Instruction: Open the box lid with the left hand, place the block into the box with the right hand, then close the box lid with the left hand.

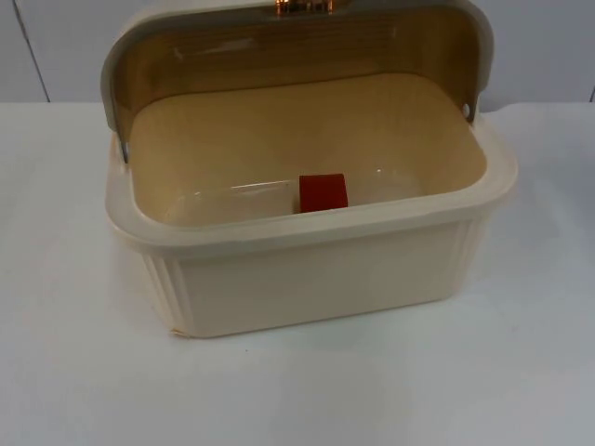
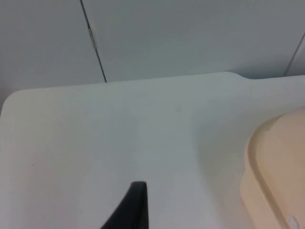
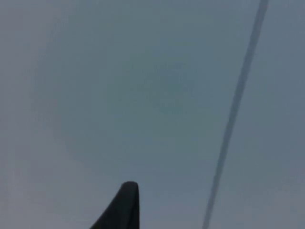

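- Box (image 1: 307, 279): cream plastic, ribbed walls, sits on the white table (image 1: 74, 372) with its long axis running across the top view, slightly skewed.
- Lid (image 1: 297, 42): cream, opaque, swung up and back over the far rim, standing open on its side pivots. A coppery handle (image 1: 302, 6) shows at the lid's upper edge.
- Block (image 1: 323, 191): red, already inside the box, resting on the floor against the near wall, roughly mid-length. Its lower part is hidden behind the near rim.
- Judged from this layout, opening and placing are done; closing the lid is what remains.
- Left gripper (image 2: 136, 205): one black fingertip visible, low over bare table, with a corner of the box's rim (image 2: 267, 167) just beside it. Cannot tell whether its fingers are spread or pressed together; nothing seen in them.
- Right gripper (image 3: 124, 205): one black fingertip against the grey partition wall (image 3: 119, 95), pointed away from the table. Finger spacing cannot be told. This arm appears to be waiting.
- Key relation: the left wrist view puts the box off to that gripper's side, so the left arm is likely the nearer to it. The handle lies up and behind the box; the closing move would have to reach over the far rim and draw the lid forward and down.
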{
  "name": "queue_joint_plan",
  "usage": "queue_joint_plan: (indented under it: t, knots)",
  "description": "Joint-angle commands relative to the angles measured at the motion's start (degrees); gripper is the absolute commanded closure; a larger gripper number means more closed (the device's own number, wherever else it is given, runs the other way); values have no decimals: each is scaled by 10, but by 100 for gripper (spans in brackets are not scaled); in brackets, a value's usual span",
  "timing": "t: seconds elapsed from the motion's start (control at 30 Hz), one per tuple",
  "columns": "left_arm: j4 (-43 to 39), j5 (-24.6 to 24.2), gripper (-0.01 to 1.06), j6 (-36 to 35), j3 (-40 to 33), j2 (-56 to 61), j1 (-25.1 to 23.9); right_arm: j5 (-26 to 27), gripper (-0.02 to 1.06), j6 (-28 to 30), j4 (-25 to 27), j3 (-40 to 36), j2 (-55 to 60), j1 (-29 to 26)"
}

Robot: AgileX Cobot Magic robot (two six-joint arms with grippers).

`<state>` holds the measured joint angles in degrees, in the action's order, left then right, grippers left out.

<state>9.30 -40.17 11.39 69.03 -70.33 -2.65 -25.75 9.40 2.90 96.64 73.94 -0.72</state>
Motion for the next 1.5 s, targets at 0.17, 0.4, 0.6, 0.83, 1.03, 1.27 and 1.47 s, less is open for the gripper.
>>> queue_joint_plan:
  t: [0.17, 0.4, 0.6, 0.83, 1.03, 1.27, 1.47]
  knots:
    - [6, 13, 0, -1, -2, 6, 4, -27, 0, 46, 50, -15, 5, -90]
    - [7, 15, 0, -1, -2, 6, 4, -30, 0, 12, 66, -66, 6, -93]
    - [12, 15, 0, -3, -2, 6, 4, -86, 0, -55, 36, -69, 18, -93]
    - [23, 15, 0, -3, -2, 6, 4, -106, 0, -113, -18, -69, 31, -87]
    - [22, 15, 0, -3, -2, 6, 4, -119, 0, -114, -29, -70, 28, -87]
    - [22, 15, 0, -3, -2, 6, 4, -144, 0, -127, -29, -70, 25, -87]
    - [23, 41, 0, -3, -2, 6, 4, -174, 0, -113, -41, -70, 25, -87]
